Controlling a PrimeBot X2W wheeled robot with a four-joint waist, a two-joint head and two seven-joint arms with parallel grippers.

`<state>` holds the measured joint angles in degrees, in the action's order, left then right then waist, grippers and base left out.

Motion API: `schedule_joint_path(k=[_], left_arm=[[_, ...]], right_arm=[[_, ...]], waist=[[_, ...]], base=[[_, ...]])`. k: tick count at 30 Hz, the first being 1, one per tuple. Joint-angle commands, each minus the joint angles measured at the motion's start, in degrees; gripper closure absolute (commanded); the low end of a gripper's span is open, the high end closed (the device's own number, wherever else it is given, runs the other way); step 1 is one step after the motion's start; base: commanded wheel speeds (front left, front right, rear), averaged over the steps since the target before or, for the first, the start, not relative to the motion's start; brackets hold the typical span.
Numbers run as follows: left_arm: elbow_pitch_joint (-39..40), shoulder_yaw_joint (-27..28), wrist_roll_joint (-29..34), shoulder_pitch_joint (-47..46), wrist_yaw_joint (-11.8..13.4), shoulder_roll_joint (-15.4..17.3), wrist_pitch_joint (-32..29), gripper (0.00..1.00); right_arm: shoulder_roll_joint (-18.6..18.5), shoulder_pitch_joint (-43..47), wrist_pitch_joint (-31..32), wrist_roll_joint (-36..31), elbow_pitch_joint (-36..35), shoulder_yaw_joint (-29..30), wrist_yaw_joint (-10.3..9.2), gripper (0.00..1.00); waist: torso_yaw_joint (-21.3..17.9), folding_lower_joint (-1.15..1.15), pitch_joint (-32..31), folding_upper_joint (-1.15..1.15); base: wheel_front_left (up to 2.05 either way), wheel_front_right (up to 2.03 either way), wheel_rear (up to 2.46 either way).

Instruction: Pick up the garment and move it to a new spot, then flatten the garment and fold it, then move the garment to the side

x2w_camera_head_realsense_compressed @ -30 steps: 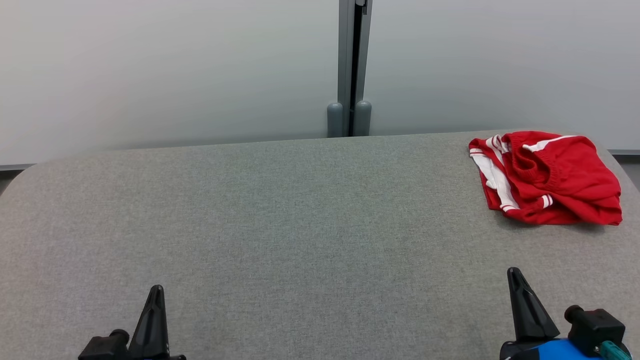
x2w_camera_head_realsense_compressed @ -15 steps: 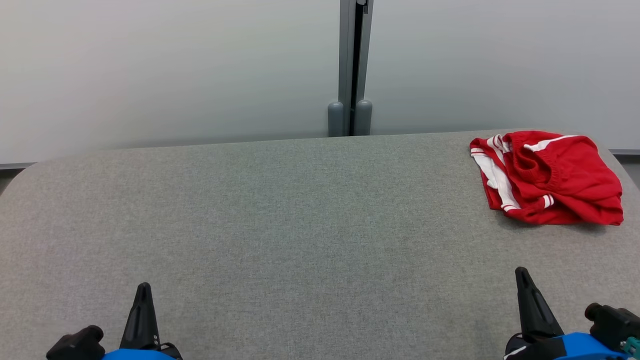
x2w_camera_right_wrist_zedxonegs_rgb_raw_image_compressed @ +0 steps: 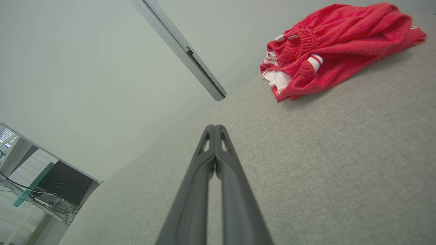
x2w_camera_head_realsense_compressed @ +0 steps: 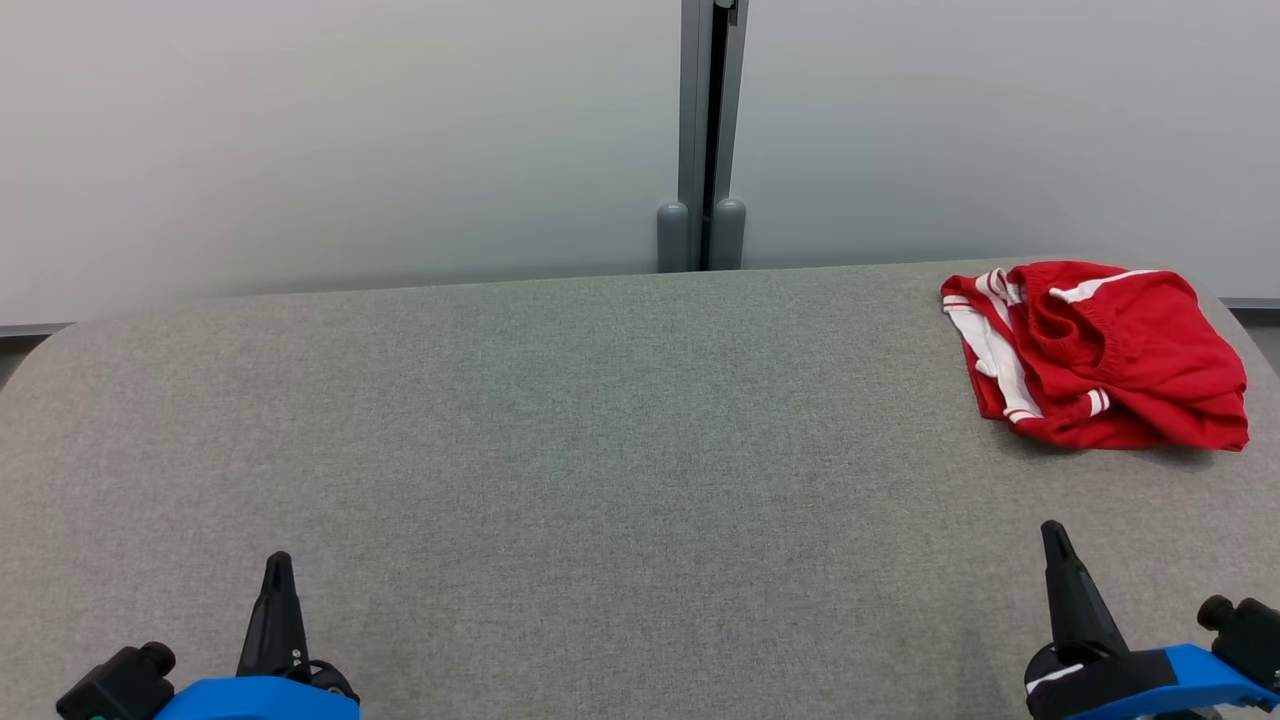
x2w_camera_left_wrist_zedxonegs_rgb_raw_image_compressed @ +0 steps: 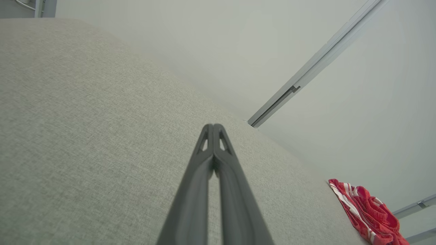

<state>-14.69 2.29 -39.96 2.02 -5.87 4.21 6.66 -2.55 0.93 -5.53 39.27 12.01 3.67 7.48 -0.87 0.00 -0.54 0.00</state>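
Note:
The garment [x2w_camera_head_realsense_compressed: 1105, 355] is a red piece with white stripes, lying bunched at the far right of the grey table [x2w_camera_head_realsense_compressed: 600, 430]. It also appears at the lower right of the left wrist view as the garment [x2w_camera_left_wrist_zedxonegs_rgb_raw_image_compressed: 368, 212] and at the upper right of the right wrist view as the garment [x2w_camera_right_wrist_zedxonegs_rgb_raw_image_compressed: 333, 44]. My left gripper [x2w_camera_head_realsense_compressed: 278, 562] sits shut near the table's front left, far from the cloth. My right gripper [x2w_camera_head_realsense_compressed: 1052, 532] is shut at the front right, a short way in front of the garment. In both wrist views the fingertips [x2w_camera_left_wrist_zedxonegs_rgb_raw_image_compressed: 213, 126] [x2w_camera_right_wrist_zedxonegs_rgb_raw_image_compressed: 215, 127] press together with nothing between them.
A pale wall with a grey vertical post [x2w_camera_head_realsense_compressed: 702, 130] runs behind the table's far edge. The table's rounded right corner lies just beyond the garment. A desk with dark equipment [x2w_camera_right_wrist_zedxonegs_rgb_raw_image_compressed: 61, 185] stands off past the table's left end.
Both grippers have turned and shifted slightly outward, showing more of their blue wrists. The garment has not moved.

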Motion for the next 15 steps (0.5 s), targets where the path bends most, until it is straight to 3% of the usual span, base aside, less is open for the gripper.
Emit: schedule_joint_path(k=[1,15], left_arm=[[0.88,0.35,-1.44,-1.94,-0.17,0.18,-0.25,1.00],[0.90,1.23,-12.19,-3.43,-0.53,-0.12,-3.04,1.00]], right_arm=[[-0.31,-1.79,0.27,1.71,-0.55,0.17,0.01,1.00],[-0.37,-2.98,2.78,12.58,-0.03,0.76,0.01,1.00]], waist=[[0.02,0.00,0.00,0.00],[0.14,0.00,0.11,0.00]], base=[[0.00,0.00,0.00],[0.00,0.00,0.00]])
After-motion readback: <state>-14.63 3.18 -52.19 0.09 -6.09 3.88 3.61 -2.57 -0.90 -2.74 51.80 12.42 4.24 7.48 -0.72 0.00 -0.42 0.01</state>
